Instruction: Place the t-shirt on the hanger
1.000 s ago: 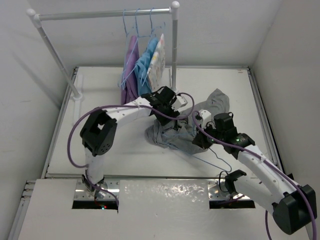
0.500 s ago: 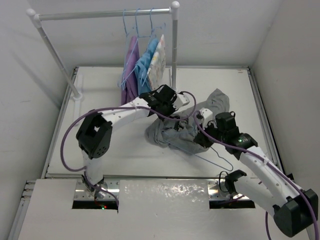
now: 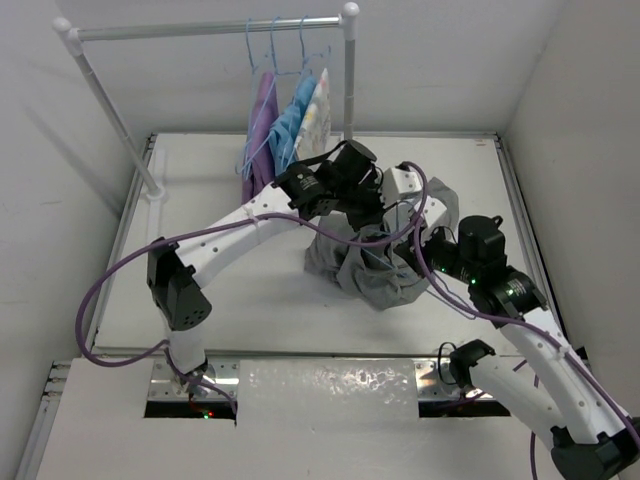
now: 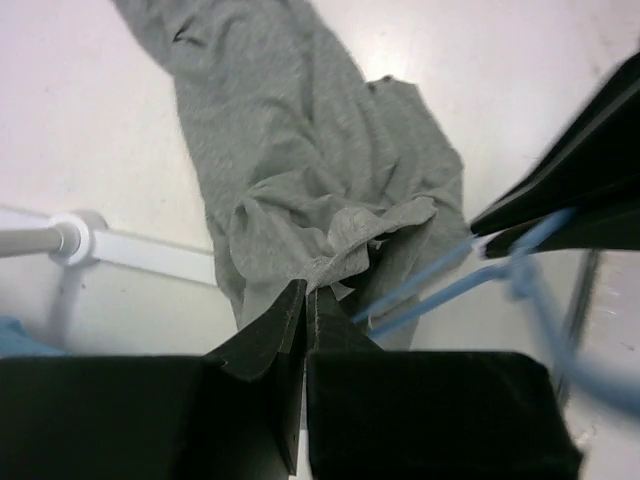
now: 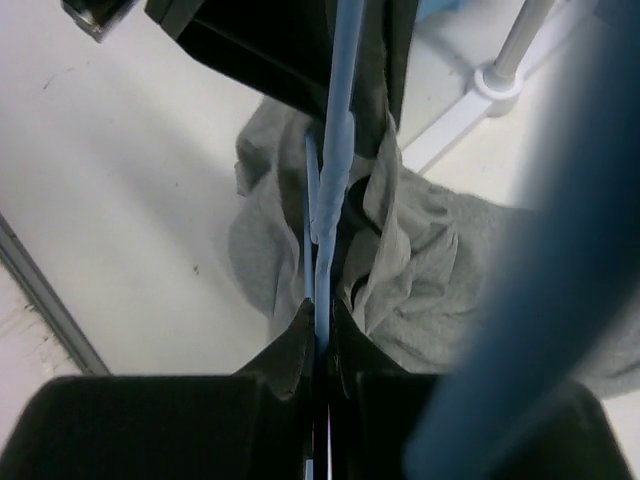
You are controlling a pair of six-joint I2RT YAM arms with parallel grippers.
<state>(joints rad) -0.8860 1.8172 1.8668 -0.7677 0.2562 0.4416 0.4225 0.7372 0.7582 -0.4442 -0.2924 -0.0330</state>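
Observation:
The grey t-shirt (image 3: 366, 276) hangs bunched above the table between the two arms. My left gripper (image 4: 307, 296) is shut on a fold of the t-shirt's (image 4: 300, 170) edge, and the rest of the cloth drapes away below it. My right gripper (image 5: 322, 312) is shut on the thin light-blue wire of the hanger (image 5: 336, 130), which runs straight up into the t-shirt (image 5: 440, 250). In the left wrist view the hanger's (image 4: 440, 285) wires cross just right of the pinched fold. From above, the left gripper (image 3: 378, 224) and right gripper (image 3: 421, 250) are close together at the shirt's top.
A white clothes rack (image 3: 200, 30) stands at the back, with a purple, a light-blue and a floral garment (image 3: 290, 125) on hangers at its right end. Its right post (image 3: 349, 90) and foot (image 5: 495, 80) stand just behind the grippers. Raised rims (image 3: 120, 250) border the table.
The left gripper closed on the t-shirt and lifted it up and to the right, toward the right gripper. The right arm rose with the hanger and stayed close beside the shirt's raised top.

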